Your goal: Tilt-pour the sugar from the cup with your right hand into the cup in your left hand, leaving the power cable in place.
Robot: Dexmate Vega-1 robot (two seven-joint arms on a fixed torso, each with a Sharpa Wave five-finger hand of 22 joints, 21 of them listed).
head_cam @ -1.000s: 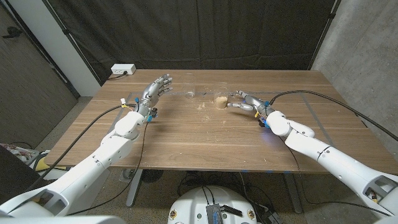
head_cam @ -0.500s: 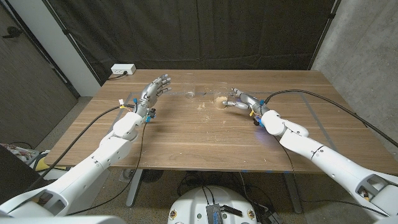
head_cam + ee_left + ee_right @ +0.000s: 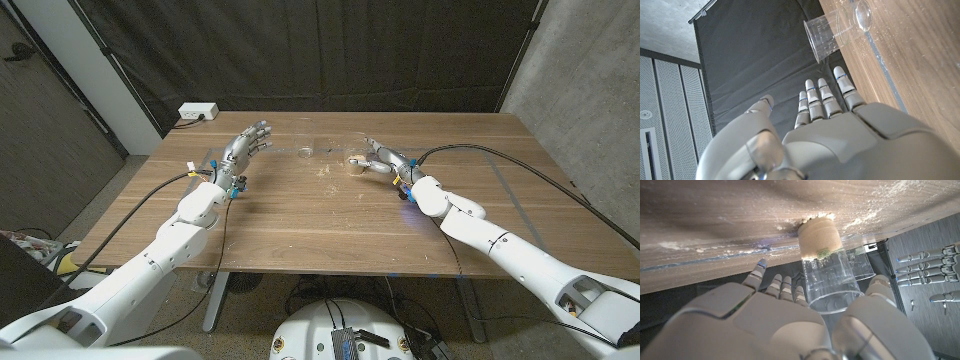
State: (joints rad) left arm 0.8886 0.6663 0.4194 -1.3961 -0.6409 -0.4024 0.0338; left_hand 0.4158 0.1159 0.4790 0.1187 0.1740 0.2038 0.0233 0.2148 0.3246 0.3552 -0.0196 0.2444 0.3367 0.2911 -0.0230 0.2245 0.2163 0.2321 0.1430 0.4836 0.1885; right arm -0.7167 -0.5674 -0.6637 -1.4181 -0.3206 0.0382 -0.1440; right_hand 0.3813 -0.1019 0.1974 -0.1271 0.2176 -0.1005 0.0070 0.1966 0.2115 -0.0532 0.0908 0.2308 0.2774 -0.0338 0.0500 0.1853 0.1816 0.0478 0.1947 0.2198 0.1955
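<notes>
1. Black curtain hangs behind my wooden table (image 3: 330, 215) in the head view. My right hand (image 3: 383, 161) sits at the sugar-filled cup (image 3: 354, 162), fingers spread to either side of it; I cannot tell from here whether they touch it. The empty clear cup (image 3: 305, 152) stands to the left of the sugar cup, apart from it, with spilled sugar grains (image 3: 322, 168) between them. My left hand (image 3: 245, 146) reaches toward the empty cup with its fingers apart, holding nothing and short of the cup. A white power strip (image 3: 198, 111) rests at the table's far left corner. Black cables (image 3: 520, 163) run along both arms.

2. Left wrist view: my left hand (image 3: 825, 135) has its fingers stretched out and apart, and the empty clear cup (image 3: 832, 29) stands ahead of the fingertips, untouched.

3. Right wrist view: my right hand (image 3: 790, 315) flanks the sugar-filled cup (image 3: 827, 262), thumb on one side, fingers on the other, not clamped. Sugar fills the cup's base, and loose grains (image 3: 875, 205) dust the table around it.
</notes>
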